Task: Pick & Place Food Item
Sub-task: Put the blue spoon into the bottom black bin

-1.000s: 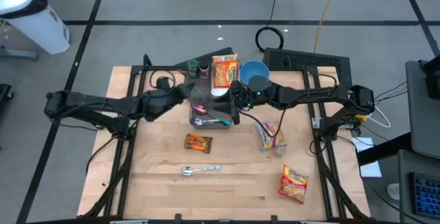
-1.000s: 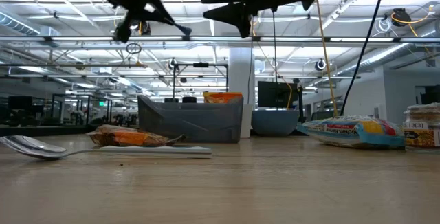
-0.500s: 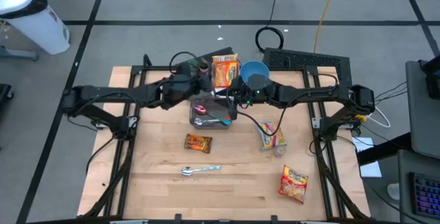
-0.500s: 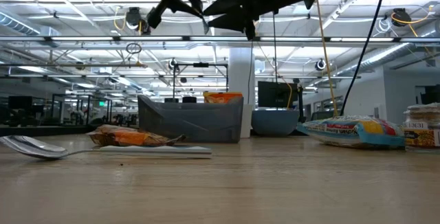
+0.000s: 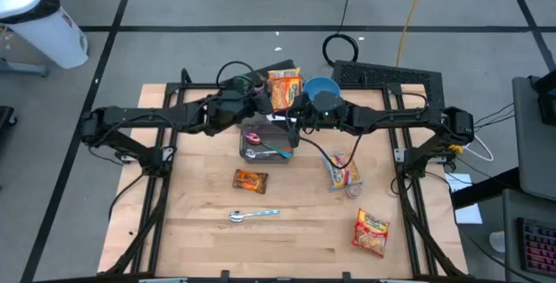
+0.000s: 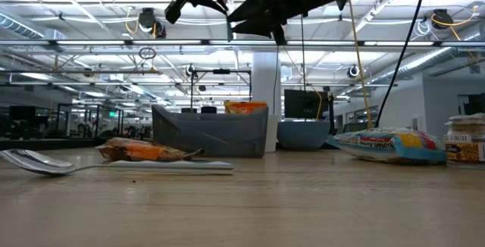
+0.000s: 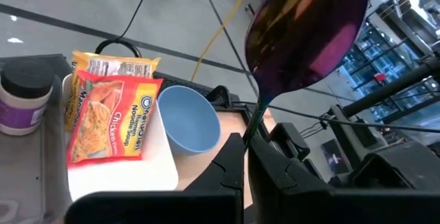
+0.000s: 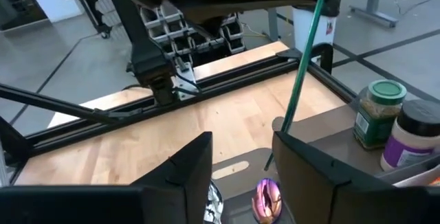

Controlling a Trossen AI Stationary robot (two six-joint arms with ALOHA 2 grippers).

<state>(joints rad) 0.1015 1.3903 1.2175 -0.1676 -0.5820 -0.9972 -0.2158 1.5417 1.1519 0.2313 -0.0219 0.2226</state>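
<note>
From above, the left gripper [image 5: 257, 102] and right gripper [image 5: 293, 118] meet over the grey bin [image 5: 246, 148]; an orange noodle packet [image 5: 284, 89] lies behind it. Left wrist view: clenched fingers grasp an iridescent purple, green-handled spoon [image 7: 306, 28]. Right wrist view: its fingers [image 8: 182, 170] stand parted around the green handle.

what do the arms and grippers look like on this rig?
Two slim black jointed arms. Left arm and right arm each have thin dark cables looped along them. Left gripper and right gripper have blocky matte-black fingers with angular tips. No markings are legible.
</note>
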